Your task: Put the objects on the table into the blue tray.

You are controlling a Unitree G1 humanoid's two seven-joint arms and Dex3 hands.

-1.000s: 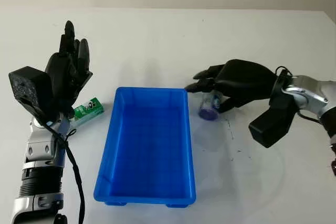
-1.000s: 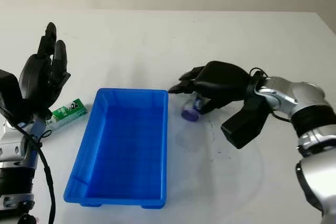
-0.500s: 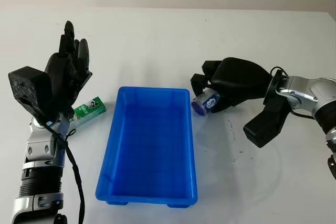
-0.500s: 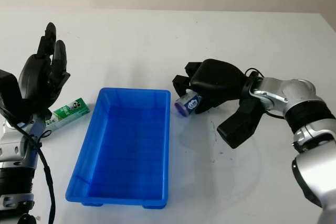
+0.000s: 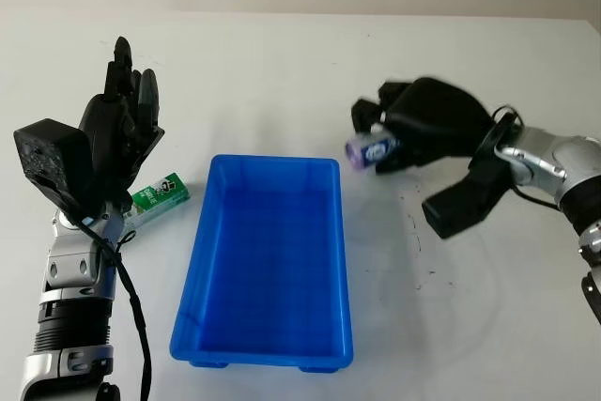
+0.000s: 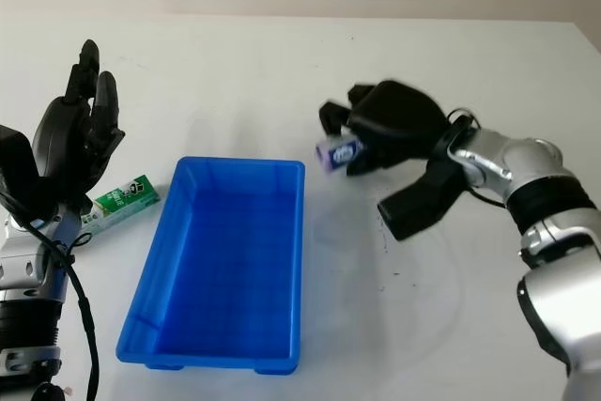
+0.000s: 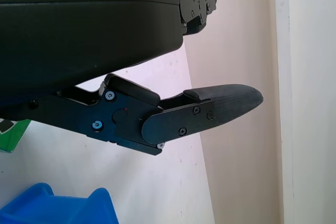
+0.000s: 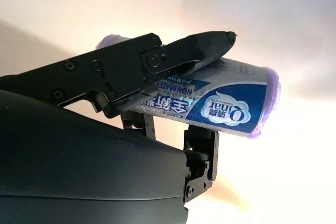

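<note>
My right robot hand holds a small purple roll with a blue-and-white label above the bench, just beyond the empty blue tray's far right corner; a green packet lies left of it

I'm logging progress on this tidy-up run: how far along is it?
Nothing looks done yet: the blue tray holds nothing. In hand: the right hand grips a purple-capped roll in the air just beyond the tray's far right corner, not yet over it. Left to do: drop that roll in, then fetch the green packet lying on the table left of the tray, beside the raised, open left hand.
</note>
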